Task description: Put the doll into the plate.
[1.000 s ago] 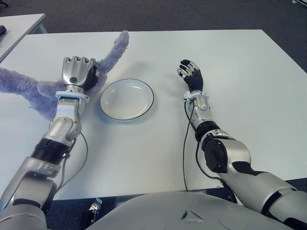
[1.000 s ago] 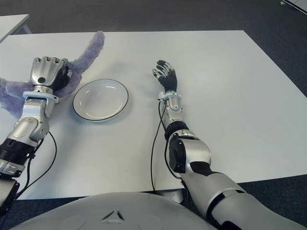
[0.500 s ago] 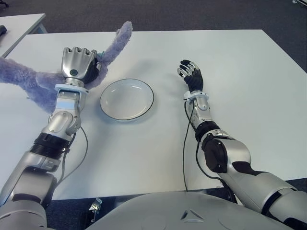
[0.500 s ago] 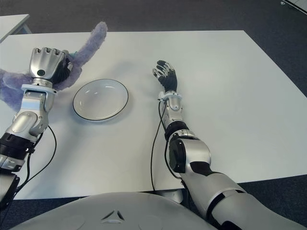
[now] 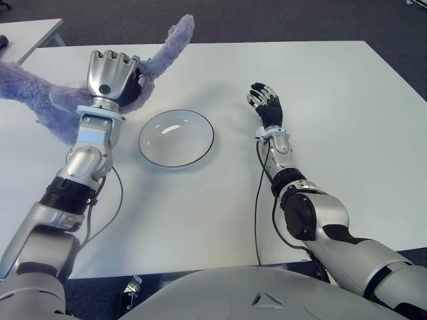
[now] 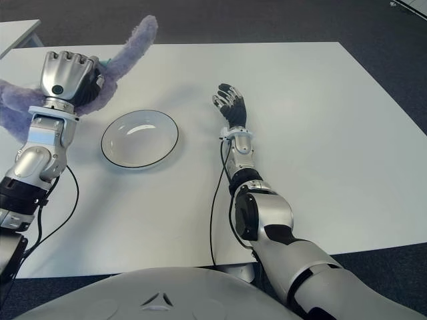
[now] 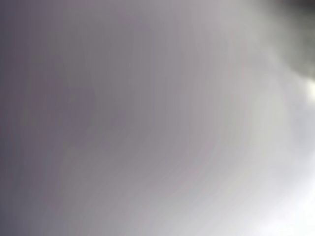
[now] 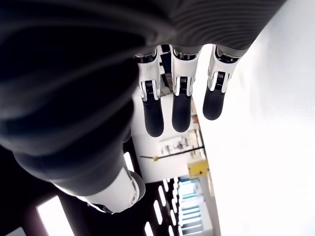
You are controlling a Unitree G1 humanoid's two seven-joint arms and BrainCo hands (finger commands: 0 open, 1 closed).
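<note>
A purple plush doll (image 5: 40,97) with long floppy limbs is held off the table at the far left, one limb (image 5: 175,37) sticking up and to the right. My left hand (image 5: 110,77) is shut on its middle, left of and above the plate. The white plate (image 5: 176,137) with a dark rim sits on the table, holding nothing. The left wrist view is filled by a blurred grey-purple surface. My right hand (image 5: 265,103) shows to the right of the plate, fingers (image 8: 181,101) extended and holding nothing.
The white table (image 5: 333,120) spreads wide to the right and front of the plate. A second table corner (image 5: 30,30) shows at the far left beyond a dark floor gap. A black cable (image 5: 257,200) runs along my right forearm.
My left hand has lifted the doll up and slightly away from me; the doll's limbs have risen off the table. The right arm and the plate have not moved.
</note>
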